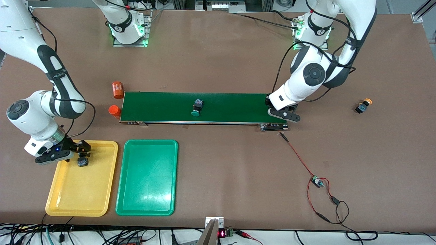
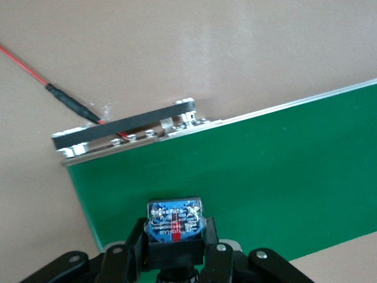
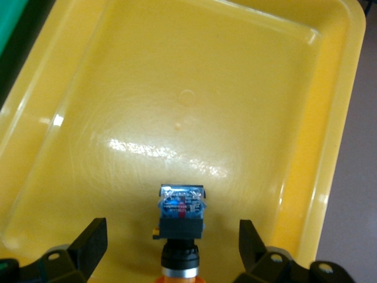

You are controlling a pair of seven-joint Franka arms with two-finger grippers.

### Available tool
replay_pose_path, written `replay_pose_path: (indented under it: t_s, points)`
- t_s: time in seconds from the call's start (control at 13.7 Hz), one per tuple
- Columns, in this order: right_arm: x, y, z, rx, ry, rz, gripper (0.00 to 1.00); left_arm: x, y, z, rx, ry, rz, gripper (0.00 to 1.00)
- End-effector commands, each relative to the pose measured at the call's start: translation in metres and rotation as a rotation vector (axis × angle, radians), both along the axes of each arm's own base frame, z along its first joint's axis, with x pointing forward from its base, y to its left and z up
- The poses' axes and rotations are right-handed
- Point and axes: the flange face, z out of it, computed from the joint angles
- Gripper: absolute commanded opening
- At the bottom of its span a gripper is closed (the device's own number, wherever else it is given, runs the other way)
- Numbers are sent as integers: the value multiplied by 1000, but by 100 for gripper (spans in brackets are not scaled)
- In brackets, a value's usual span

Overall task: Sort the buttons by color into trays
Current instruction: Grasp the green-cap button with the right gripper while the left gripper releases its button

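So your right gripper [image 3: 171, 242] is spread wide over the yellow tray [image 1: 98, 204], a button [image 3: 181, 215] between its fingers; left gripper [image 2: 175, 259] pinches another button [image 2: 175, 219] over the belt [image 1: 163, 107].

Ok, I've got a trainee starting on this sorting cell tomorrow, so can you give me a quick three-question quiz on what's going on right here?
1. True or false: the right gripper stands open over the yellow tray.
2. What colour is the cap of the button lying on the conveyor belt? A yellow, B green, C red.
3. Fill in: the left gripper, at the belt's end toward the left arm, is shut on a ____.

Key: 1 true; 2 B; 3 button.
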Motion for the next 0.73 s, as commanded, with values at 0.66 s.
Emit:
replay_pose_path:
  t_s: [0.66]
  points:
    - [-58, 226, 158, 116, 375, -401, 100, -20, -2, -12, -24, -47, -4, 3]
